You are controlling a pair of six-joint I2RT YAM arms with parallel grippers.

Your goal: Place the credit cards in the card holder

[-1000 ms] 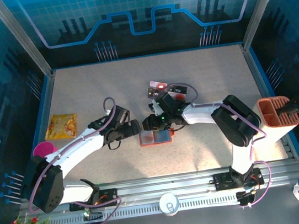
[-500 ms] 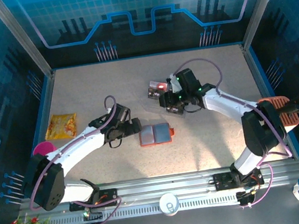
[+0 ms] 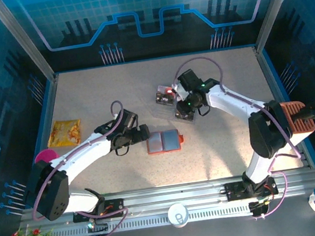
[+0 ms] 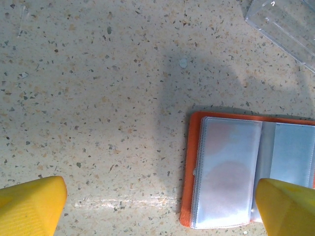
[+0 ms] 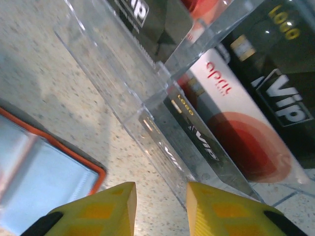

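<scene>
The card holder point(image 3: 164, 142) lies open on the table, orange-red with grey-blue pockets point(image 4: 231, 172); its corner also shows in the right wrist view point(image 5: 34, 172). My left gripper point(image 3: 142, 133) point(image 4: 160, 209) hovers wide open at its left edge, one yellow finger point(image 4: 288, 209) over a pocket. The credit cards point(image 3: 166, 95), black with red and white patches, sit in a clear plastic case point(image 5: 162, 132); a black VIP card point(image 5: 280, 103) and a white-and-red one point(image 5: 231, 123) show through it. My right gripper point(image 3: 182, 107) point(image 5: 160, 211) points at the case's near edge, open a little, nothing between its fingers.
A yellow snack packet point(image 3: 64, 131) and a pink object point(image 3: 45, 157) lie at the left edge. An orange ribbed container point(image 3: 291, 117) stands at the right. A white cup point(image 3: 177, 214) sits on the front rail. The clear case's corner shows at upper right in the left wrist view point(image 4: 285, 24).
My right arm has swung away from the card holder, back and right to the cards, and its jaws have narrowed. The left arm has stayed put.
</scene>
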